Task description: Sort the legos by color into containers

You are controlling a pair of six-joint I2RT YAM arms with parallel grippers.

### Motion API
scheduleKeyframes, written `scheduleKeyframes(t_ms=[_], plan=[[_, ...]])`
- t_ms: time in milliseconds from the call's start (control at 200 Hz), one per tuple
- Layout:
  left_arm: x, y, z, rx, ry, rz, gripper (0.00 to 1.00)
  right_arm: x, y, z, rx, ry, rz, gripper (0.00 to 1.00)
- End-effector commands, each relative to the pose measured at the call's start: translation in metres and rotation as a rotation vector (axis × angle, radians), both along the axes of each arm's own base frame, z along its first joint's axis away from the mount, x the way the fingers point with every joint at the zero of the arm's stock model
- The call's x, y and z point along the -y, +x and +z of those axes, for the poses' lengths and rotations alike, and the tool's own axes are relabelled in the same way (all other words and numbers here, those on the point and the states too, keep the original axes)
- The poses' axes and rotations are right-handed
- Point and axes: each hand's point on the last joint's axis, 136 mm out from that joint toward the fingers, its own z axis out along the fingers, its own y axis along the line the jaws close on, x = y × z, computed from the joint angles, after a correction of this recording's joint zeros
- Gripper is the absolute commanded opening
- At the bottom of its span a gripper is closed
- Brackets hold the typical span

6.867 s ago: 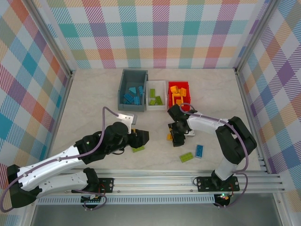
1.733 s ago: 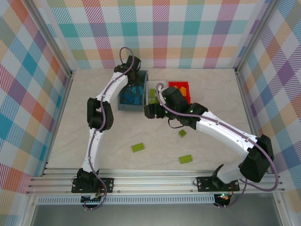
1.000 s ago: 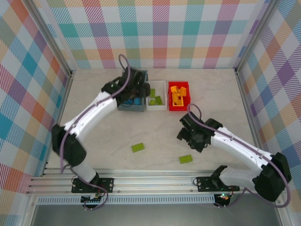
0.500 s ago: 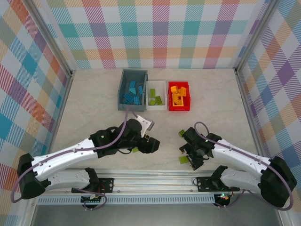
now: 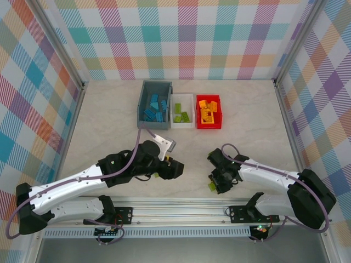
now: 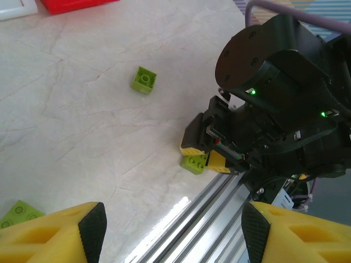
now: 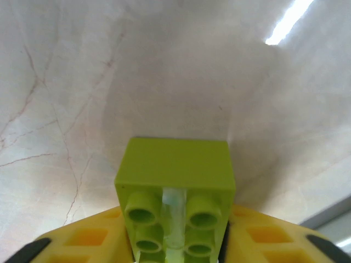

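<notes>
Right hand (image 5: 215, 183) clamped on lime brick (image 7: 174, 181), brick centred between its fingers (image 7: 82, 241). Left hand (image 6: 173, 227) open above tabletop (image 6: 82, 120); second lime brick (image 6: 16, 212) at its 9 o'clock, outside the finger.

Left arm (image 5: 71, 185) and right arm (image 5: 266, 176): white link shells, black joint housings, a lilac cable (image 6: 296, 11) along each. Fingers (image 6: 49, 233) yellow, black-tipped. Green indicator lights (image 6: 253, 91) on the right wrist housing.

On the table (image 5: 109, 126), at twelve o'clock, the middle bin (image 5: 182, 126) has the largest bin (image 5: 141, 107) at its nine and the third bin (image 5: 209, 128) at its three, with legos (image 5: 153, 109) inside each. A loose brick (image 6: 15, 211) lies at seven. A second brick (image 7: 175, 164) sits at five, between the fingers (image 7: 82, 241) of the right gripper (image 5: 215, 184), and a small brick (image 6: 143, 80) lies near it toward twelve.
</notes>
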Motion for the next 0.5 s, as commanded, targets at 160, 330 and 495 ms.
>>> scheduleKeyframes(t_ms=[160, 330, 495], plan=[[-0.057, 0.030, 0.028, 0.108, 0.043, 0.319, 0.68, -0.009, 0.065, 0.062, 0.315, -0.173, 0.341, 0.23], [-0.079, 0.045, 0.038, 0.151, 0.067, 0.464, 0.68, -0.049, 0.131, 0.116, 0.530, -0.294, 0.663, 0.24], [-0.072, 0.055, 0.045, 0.162, 0.068, 0.506, 0.68, -0.104, 0.202, 0.145, 0.631, -0.313, 0.860, 0.24]])
